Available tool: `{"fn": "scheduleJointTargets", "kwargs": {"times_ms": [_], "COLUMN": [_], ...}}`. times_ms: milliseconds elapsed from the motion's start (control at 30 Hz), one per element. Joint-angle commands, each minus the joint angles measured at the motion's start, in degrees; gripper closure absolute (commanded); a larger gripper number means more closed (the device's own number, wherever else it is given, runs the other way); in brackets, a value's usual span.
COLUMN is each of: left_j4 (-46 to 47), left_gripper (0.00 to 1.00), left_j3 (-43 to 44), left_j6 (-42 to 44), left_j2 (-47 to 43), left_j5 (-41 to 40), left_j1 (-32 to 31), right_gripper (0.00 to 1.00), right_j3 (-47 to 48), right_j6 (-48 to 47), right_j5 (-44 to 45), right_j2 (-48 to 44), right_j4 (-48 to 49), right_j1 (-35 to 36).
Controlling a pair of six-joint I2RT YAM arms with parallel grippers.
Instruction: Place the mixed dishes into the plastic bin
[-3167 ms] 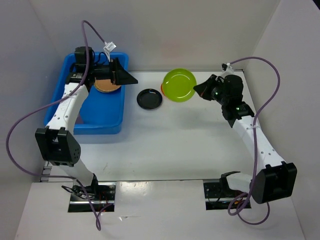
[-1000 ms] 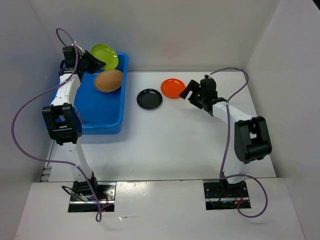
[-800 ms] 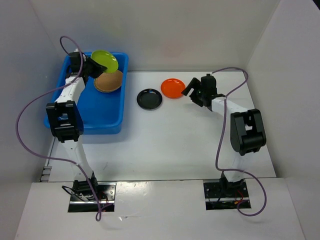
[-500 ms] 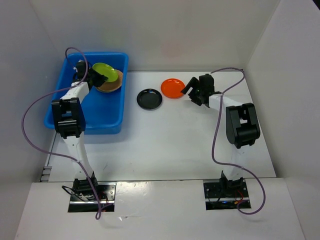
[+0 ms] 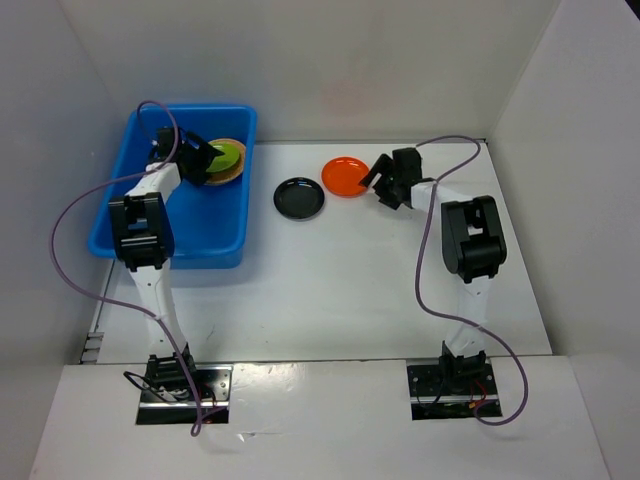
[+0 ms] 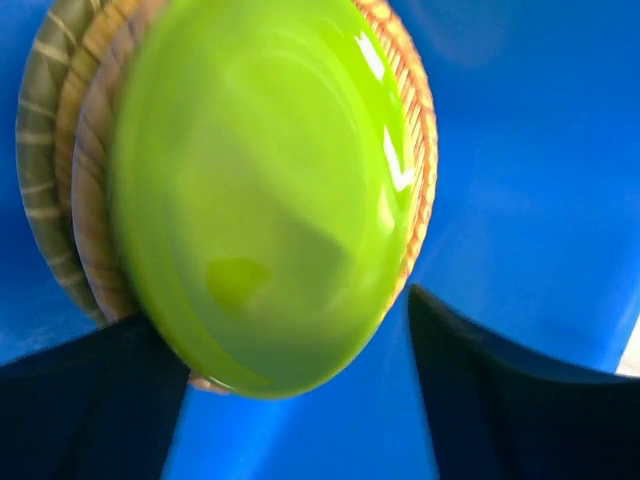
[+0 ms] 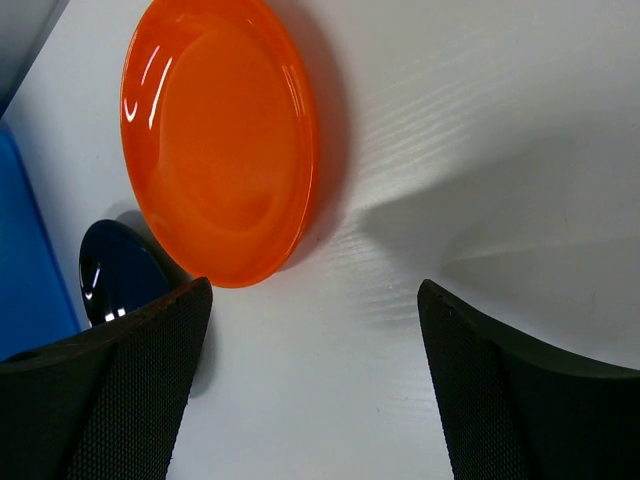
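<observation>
Left edge of table [image 5: 350,285], far corner: blue plastic bin [image 5: 190,255], long axis running near to far along that edge, open side up.

Inside the bin, at its far end: stack of tan woven-look plates [image 5: 230,176], face up. Lime green plate [image 5: 227,157] lies on top of the stack, face up. In the left wrist view it is blurred and covers most of the tan plates [image 6: 95,250], whose rims show around it against the bin floor [image 6: 520,150].

Left gripper [image 5: 203,160] is down in the bin at the lime plate's [image 6: 265,190] left rim, pointing toward the table's right side. The wrist view shows the gripper [image 6: 295,315] spread wide, one finger on each side of the plate's near rim, nothing clamped.

Middle of table, toward the far edge: black plate [image 5: 299,197], flat and face up, just right of the bin and apart from it.

Just right of that, nearer the far edge: orange plate [image 5: 344,176], flat, face up, close to the black one [image 7: 120,275].

Right gripper [image 5: 374,180] sits low beside the orange plate's [image 7: 220,140] right rim, pointing left at it. The gripper [image 7: 315,295] is wide open and empty, bare table [image 7: 480,150] between the fingers, which are short of the plate.
</observation>
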Motion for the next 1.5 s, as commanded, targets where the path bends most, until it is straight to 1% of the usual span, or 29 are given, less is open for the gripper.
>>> {"fn": "scheduleJointTargets", "kwargs": {"times_ms": [0, 33, 67, 133, 200, 233, 333, 400, 433, 533, 600, 633, 667, 767, 800, 933, 1000, 1067, 1100, 1167, 1200, 1267, 1367, 1400, 1467], "left_j4": [-6.3, -8.6, -12.4, -14.9, -16.9, -18.2, -22.3, -23.5, -23.5, -23.5, -23.5, -22.8, -22.2, -19.0, -17.1, -13.0, -10.8, -10.3, -9.7, -9.6, -9.6, -8.0, -3.5, -2.6, -3.5], "left_gripper": [0.1, 0.06, 0.06, 0.03, 0.01, 0.01, 0.0, 0.0, 0.0, 0.0, 0.0, 0.0, 0.0, 0.0, 0.0, 0.0, 0.0, 0.0, 0.0, 0.0, 0.0, 0.0, 0.0, 0.0, 0.0], "left_j3": [2.6, 4.0, 4.7, 4.7, 4.0, 3.3, 4.9, 5.5, 5.5, 3.2, 2.3, 2.3, 0.7, -3.2, -4.4, -9.2, -11.1, -12.9, -12.9, -13.4, -13.4, -13.4, -15.6, -15.6, -12.6], "left_j6": [2.2, 2.9, 4.8, 6.7, 10.3, 11.7, 18.1, 19.8, 20.5, 23.1, 24.5, 25.0, 25.0, 27.0, 27.0, 28.4, 28.4, 29.0, 29.0, 29.0, 29.0, 29.5, 28.9, 28.9, 30.3], "left_j2": [-1.4, -1.9, -2.7, -4.3, -8.2, -10.6, -13.1, -14.3, -15.7, -19.3, -21.2, -23.4, -24.5, -30.0, -32.8, -39.3, -42.2, -43.5, -44.1, -44.7, -44.7, -44.7, -42.7, -41.6, -37.6], "left_j5": [2.9, 2.9, 2.9, 1.0, -2.4, -6.0, -11.5, -13.0, -14.0, -16.5, -16.5, -16.5, -16.5, -13.6, -12.8, -10.1, -8.0, -6.8, -6.2, -5.4, -3.7, -0.8, 12.9, 22.1, 28.2], "left_j1": [1.0, 1.0, 1.0, 1.0, 1.0, 0.4, -0.6, -1.2, -1.8, -2.4, -3.0, -3.0, -3.0, -3.6, -4.1, -4.7, -4.7, -5.2, -5.2, -5.2, -5.2, -5.2, -5.2, -5.2, -7.7], "right_gripper": [0.12, 0.12, 0.12, 0.12, 0.12, 0.12, 0.14, 0.15, 0.17, 0.2, 0.23, 0.24, 0.29, 0.37, 0.39, 0.46, 0.55, 0.66, 0.83, 0.97, 1.0, 1.0, 1.0, 1.0, 1.0], "right_j3": [3.9, 4.6, 4.7, 5.2, 5.2, 5.2, 7.2, 8.3, 9.1, 11.2, 11.8, 12.4, 12.9, 14.1, 14.1, 15.8, 15.8, 17.0, 17.0, 17.7, 17.7, 17.0, 14.5, 12.6, 10.2], "right_j6": [0.4, 0.4, -0.1, -0.2, -0.2, -0.7, -1.2, -1.2, -1.2, -1.2, -1.2, -1.2, -1.2, -0.2, 0.5, 1.7, 1.7, 2.4, 2.4, 2.9, 2.9, 2.3, -0.1, -0.7, -2.3], "right_j5": [0.7, 0.7, 0.7, 0.7, 0.7, 0.7, 0.7, 0.7, 0.7, 0.1, 0.1, 0.1, 0.1, -1.2, -1.2, -2.3, -2.9, -2.9, -2.9, -2.9, -2.9, -0.9, 1.7, 2.3, 3.7], "right_j2": [1.8, 2.5, 2.6, 3.1, 3.6, 4.1, 5.4, 6.3, 7.0, 8.3, 8.8, 8.8, 9.3, 10.6, 11.5, 13.5, 14.2, 14.8, 15.3, 15.3, 15.3, 13.8, 9.2, 5.8, 1.8], "right_j4": [-1.2, -1.9, -1.9, -1.9, -2.5, -2.5, -3.1, -3.6, -3.6, -3.6, -3.6, -3.6, -3.6, -4.1, -4.1, -4.1, -4.1, -4.1, -4.1, -4.6, -5.5, -5.5, -5.5, -5.5, -5.5], "right_j1": [-0.3, -0.3, -0.3, -0.3, -0.3, -0.3, -0.3, -0.3, -0.3, -0.3, -0.3, -0.3, -0.3, -0.3, -0.3, -0.3, -0.3, -0.3, -0.3, -0.3, -0.3, -0.3, -0.3, -0.3, -0.3]}}
